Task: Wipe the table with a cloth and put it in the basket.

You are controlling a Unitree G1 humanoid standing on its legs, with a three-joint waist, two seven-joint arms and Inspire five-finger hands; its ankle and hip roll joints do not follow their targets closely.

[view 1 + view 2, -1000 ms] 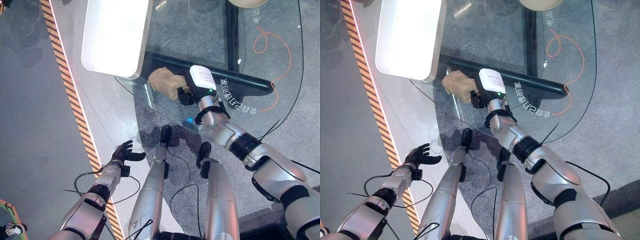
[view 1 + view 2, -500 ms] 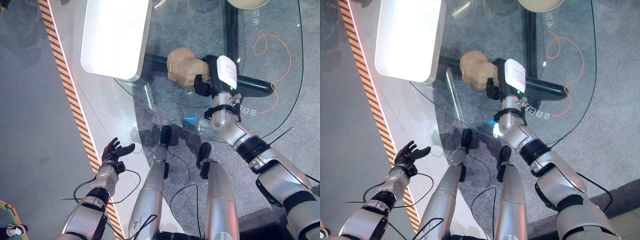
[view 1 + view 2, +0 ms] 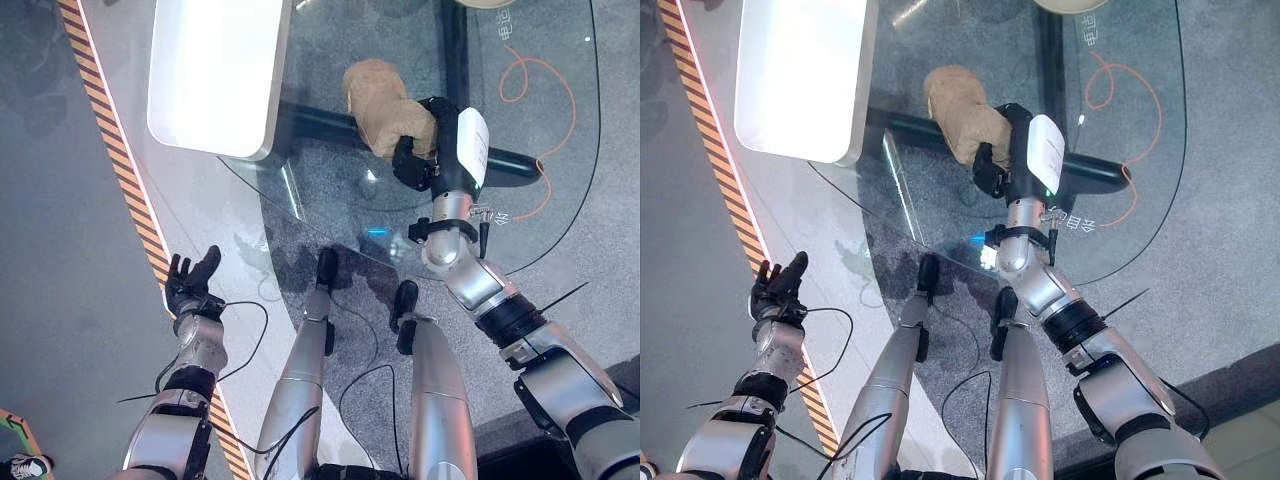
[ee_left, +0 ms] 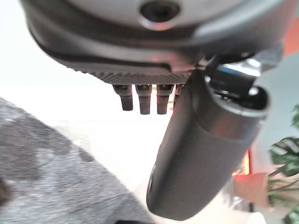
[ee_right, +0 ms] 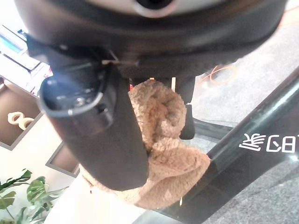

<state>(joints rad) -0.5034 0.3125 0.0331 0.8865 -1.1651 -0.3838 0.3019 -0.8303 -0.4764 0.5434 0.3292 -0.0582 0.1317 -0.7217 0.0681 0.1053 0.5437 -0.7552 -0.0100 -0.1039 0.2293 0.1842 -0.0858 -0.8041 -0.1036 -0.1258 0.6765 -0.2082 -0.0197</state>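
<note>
Tan cloth [image 3: 385, 95]; clear glass table [image 3: 330, 180]

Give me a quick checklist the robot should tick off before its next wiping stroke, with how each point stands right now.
1. Cloth held: ok. The right hand has its fingers curled round the tan cloth; the right wrist view shows the cloth bunched in the hand.
2. Cloth on the surface: ok, as far as seen. It lies on the glass table.
3. Path ahead: ok. Bare glass lies around the cloth; the white panel sits off to the robot's left.
4. Left hand out of the way: ok. The left hand hangs open, off the table.
5. Basket position: cannot tell.
</note>
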